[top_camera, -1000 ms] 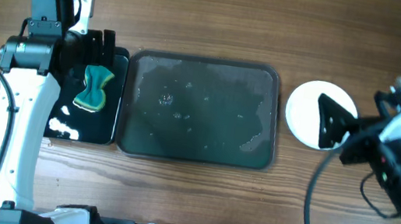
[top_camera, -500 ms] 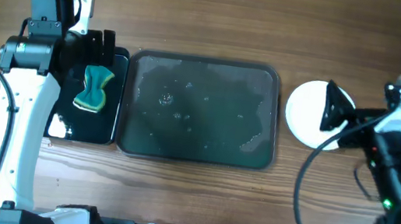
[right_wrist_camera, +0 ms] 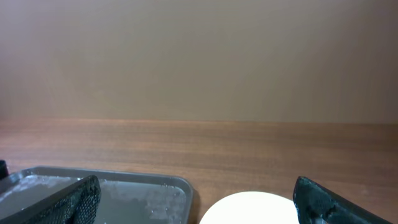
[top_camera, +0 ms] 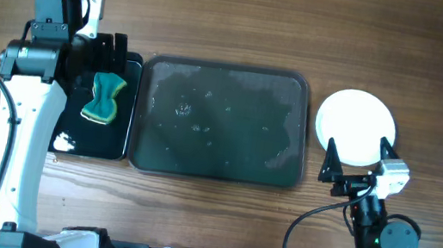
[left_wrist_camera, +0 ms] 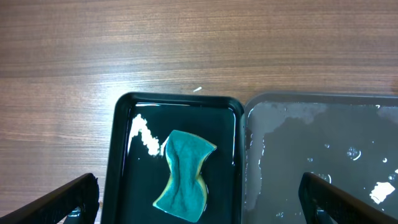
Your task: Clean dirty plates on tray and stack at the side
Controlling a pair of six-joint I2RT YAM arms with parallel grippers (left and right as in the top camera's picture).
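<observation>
- The tray (top_camera: 226,155) lies on the counter (top_camera: 237,13) with its long axis running left to right. It is wet and streaked, and no plate is on it.
- The plates (top_camera: 356,126) sit on the counter off the tray's right short end, near it but not touching. From above they show as one plain white disc with no green smear. How many are piled there cannot be told.
- The right claw (top_camera: 357,156) is beyond the tray's right end, at the plates' near rim. Its two fingers are spread wide and it carries nothing.
- In the right wrist view the plates' rim shows low between the fingers, with the tray's right corner down at the left.
- The plates are round, so no axis dictates the approach. From the right claw they lie straight ahead, away from the robot.
- The left claw (left_wrist_camera: 199,200) hovers off the tray's left end, spread wide and empty. It is above the sponge (top_camera: 104,97) in the small black tray (top_camera: 121,127).
- The whole tray lies between the left claw and the plates, so the right arm is by far the nearer one.
- Judged from this layout, the cleaning and stacking look finished. Any further touch on the pile would fall to the right arm.
</observation>
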